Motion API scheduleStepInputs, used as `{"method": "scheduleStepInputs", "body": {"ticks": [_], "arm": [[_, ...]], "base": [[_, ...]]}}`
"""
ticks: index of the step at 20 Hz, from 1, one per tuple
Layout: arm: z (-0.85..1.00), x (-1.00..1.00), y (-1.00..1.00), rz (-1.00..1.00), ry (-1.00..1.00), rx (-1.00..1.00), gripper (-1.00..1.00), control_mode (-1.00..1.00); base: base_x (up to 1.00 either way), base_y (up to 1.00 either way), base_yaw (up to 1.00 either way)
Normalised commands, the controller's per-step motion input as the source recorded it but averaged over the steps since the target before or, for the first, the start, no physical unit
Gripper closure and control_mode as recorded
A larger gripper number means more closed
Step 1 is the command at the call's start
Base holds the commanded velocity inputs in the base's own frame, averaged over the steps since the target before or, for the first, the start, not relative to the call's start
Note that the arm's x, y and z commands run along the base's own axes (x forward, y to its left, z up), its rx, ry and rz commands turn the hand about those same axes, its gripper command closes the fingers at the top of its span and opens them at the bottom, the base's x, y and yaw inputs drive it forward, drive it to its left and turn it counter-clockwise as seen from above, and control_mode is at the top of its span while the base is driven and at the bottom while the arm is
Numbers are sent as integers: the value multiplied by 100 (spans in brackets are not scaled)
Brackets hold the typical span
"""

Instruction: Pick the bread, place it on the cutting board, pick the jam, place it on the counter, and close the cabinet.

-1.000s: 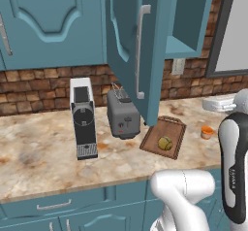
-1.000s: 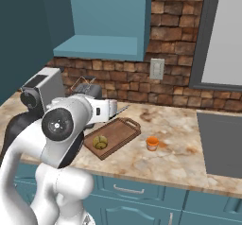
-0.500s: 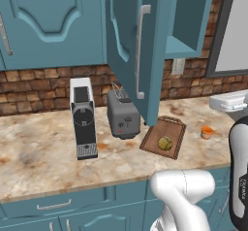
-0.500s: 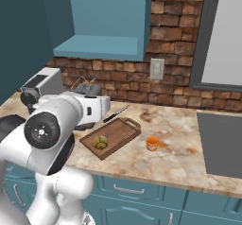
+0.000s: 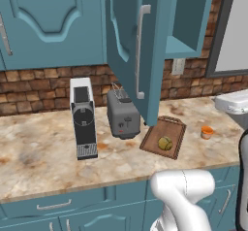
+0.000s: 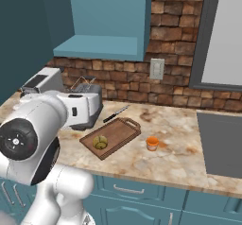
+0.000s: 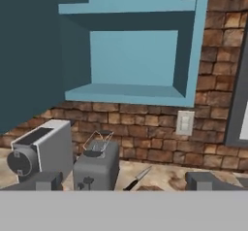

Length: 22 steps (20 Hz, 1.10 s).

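Teal cabinet point(image 5: 133, 50) door handle point(image 5: 140, 50) left-view; knife point(image 6: 116, 114) right-view

One bread bun point(image 5: 165, 142) lay on one cutting board point(image 5: 175, 126), and one orange jam jar point(image 5: 207, 132) stood on the single marbled counter point(image 5: 38, 152) to the board's right. One open cabinet point(image 5: 131, 45) hung above, with one coffee machine point(image 5: 83, 118), one toaster point(image 5: 123, 114) and one knife point(image 6: 116, 114) on the counter. One wall outlet point(image 6: 156, 68) sat on the far brick wall.
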Motion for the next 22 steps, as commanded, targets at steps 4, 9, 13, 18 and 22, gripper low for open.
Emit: {"method": "scheduleStepInputs", "body": {"ticks": [4, 9, 13, 18, 22], "arm": [[0, -35, 26, 0, -10, -2, -100, -100], [0, -38, 27, 0, -9, -3, -100, -100], [0, -35, 31, 0, -9, -4, -100, -100], [0, -35, 28, 0, -8, -3, -100, -100], [0, -36, 26, 0, -9, -2, -100, -100]], "base": [[0, 0, 0], [0, 0, 0], [0, 0, 0], [0, 0, 0], [0, 0, 0]]}}
